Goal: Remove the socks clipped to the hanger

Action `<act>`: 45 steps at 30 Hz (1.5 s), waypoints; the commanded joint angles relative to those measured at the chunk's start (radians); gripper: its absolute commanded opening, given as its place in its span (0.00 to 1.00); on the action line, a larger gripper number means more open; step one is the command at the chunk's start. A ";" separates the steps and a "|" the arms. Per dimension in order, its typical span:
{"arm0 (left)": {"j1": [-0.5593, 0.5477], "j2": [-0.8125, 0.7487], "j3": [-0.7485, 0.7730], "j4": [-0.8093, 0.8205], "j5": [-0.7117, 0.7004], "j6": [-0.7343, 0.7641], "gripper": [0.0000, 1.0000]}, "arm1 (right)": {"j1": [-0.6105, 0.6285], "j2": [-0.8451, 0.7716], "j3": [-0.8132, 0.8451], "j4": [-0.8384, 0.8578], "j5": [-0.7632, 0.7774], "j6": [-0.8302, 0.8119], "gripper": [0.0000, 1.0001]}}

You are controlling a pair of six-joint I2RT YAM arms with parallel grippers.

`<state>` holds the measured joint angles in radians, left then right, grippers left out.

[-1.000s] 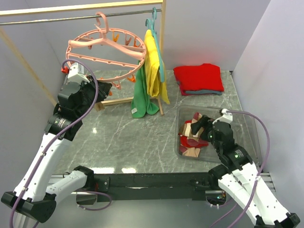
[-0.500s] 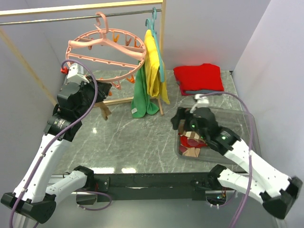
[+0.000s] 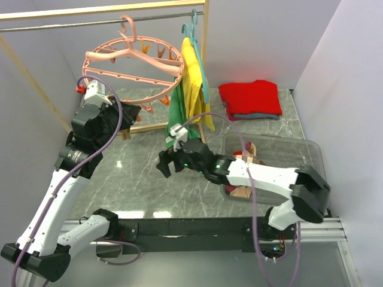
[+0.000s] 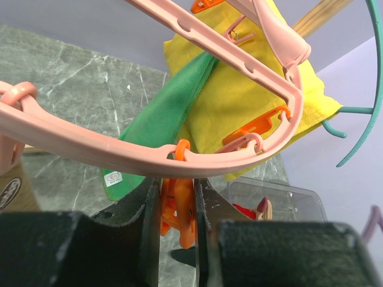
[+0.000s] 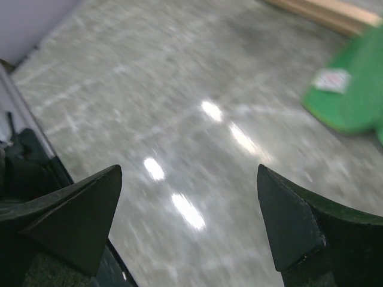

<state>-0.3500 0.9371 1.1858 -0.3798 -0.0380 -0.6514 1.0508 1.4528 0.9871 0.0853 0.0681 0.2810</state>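
Now grips an orange clip (image 4: 177, 206) between the closed fingers of the left tool (image 4: 177, 239), with the pink ring of the hanger (image 4: 78, 149) just above that tool; holds the right tool (image 5: 189, 179) spread fully wide and empty over the desk (image 5: 179, 101) beneath it; shows the socks (image 3: 240, 191) piled in the clear bin (image 3: 305, 152) behind the right tool

Left gripper (image 4: 178, 200) fingers pressed onto an orange clip (image 4: 178, 220) dangling from the hanger (image 4: 114, 156) rim. Pink ring and crossbar span the frame. Behind: green cloth (image 4: 164, 116) and yellow cloth (image 4: 239, 98) hanging, teal hanger (image 4: 372, 89) at right. Clear bin (image 4: 281, 197) on the table (image 4: 66, 84) toward its far right edge, red sock (image 4: 244, 210) inside.
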 commanded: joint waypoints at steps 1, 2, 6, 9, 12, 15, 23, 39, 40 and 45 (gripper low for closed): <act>0.003 -0.018 0.015 -0.005 0.030 -0.020 0.03 | 0.002 0.110 0.122 0.220 -0.065 -0.029 0.98; 0.003 -0.018 0.014 -0.005 0.030 -0.021 0.04 | 0.003 0.132 0.134 0.247 -0.065 -0.028 0.96; 0.003 -0.014 0.020 -0.007 0.058 -0.028 0.04 | 0.005 0.213 0.150 0.369 -0.088 -0.008 0.90; 0.003 -0.014 0.018 0.001 0.070 -0.034 0.04 | 0.005 0.256 0.104 0.542 -0.071 0.004 0.88; 0.003 -0.014 0.017 0.001 0.081 -0.040 0.04 | 0.008 0.306 0.116 0.596 -0.036 -0.002 0.87; 0.003 -0.017 0.015 -0.005 0.086 -0.042 0.04 | 0.006 0.374 0.195 0.593 -0.042 -0.002 0.87; 0.003 -0.030 0.023 -0.022 0.096 -0.040 0.04 | 0.006 0.457 0.295 0.556 -0.039 -0.009 0.79; 0.003 -0.027 0.026 -0.025 0.119 -0.045 0.05 | 0.006 0.595 0.458 0.581 0.042 -0.040 0.57; 0.003 -0.026 0.026 -0.024 0.121 -0.047 0.05 | 0.005 0.601 0.467 0.574 0.042 -0.042 0.57; 0.003 -0.024 0.024 -0.021 0.133 -0.053 0.05 | 0.005 0.610 0.475 0.602 0.078 -0.037 0.46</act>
<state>-0.3473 0.9226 1.1858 -0.3859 0.0463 -0.6788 1.0542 2.0521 1.4147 0.6140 0.0925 0.2523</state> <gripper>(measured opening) 0.237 0.553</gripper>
